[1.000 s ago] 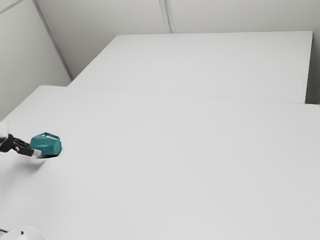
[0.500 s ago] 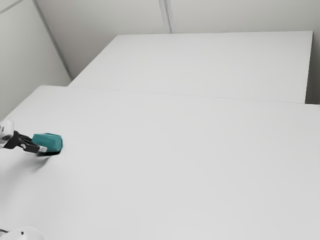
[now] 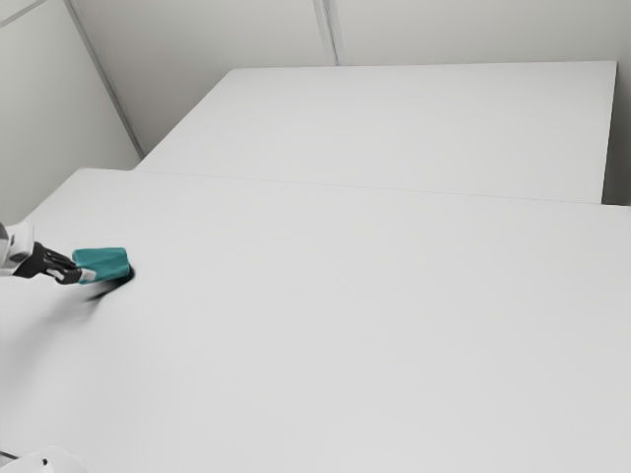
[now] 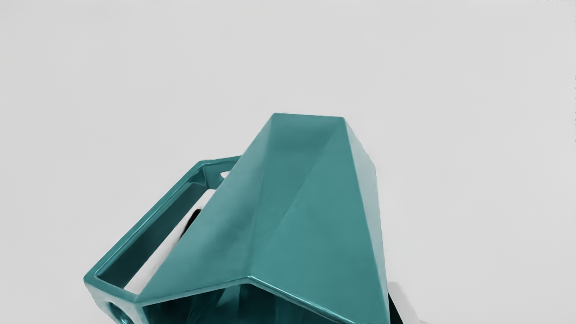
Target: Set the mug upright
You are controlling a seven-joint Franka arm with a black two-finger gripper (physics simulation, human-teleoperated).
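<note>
Black fingers (image 4: 163, 249) of the gripper (image 3: 87, 277) flank the body of the teal mug (image 3: 102, 264) at the exterior view's left, and I judge them closed on it, one reaching through the loop of the handle (image 4: 146, 229). The mug lies on its side in the grasp, mouth toward the hand and narrow end pointing away. I can't tell whether it is fully off the table (image 3: 345, 325).

My first worry is the hold itself: the faces slant and taper, so the pads may meet them unevenly, and the mug could slip or twist. With the pinch near the mouth, the far end may sag or swing as it turns. If I rotate too low, an edge of that end could scrape the table and lever the mug loose. The finger inside the loop could also snag on the handle at release and tip the mug over.

Going left to right, a pale wall panel (image 3: 49, 118) stands behind the corner of the table, and a white rounded piece (image 3: 49, 461) sits at the near edge. The tabletop runs smooth and off-white, with a dark shadow under the mug. Beyond it spreads a second pale surface (image 3: 394, 128), below a grey upright strip (image 3: 330, 30) on the back wall (image 3: 473, 30).
</note>
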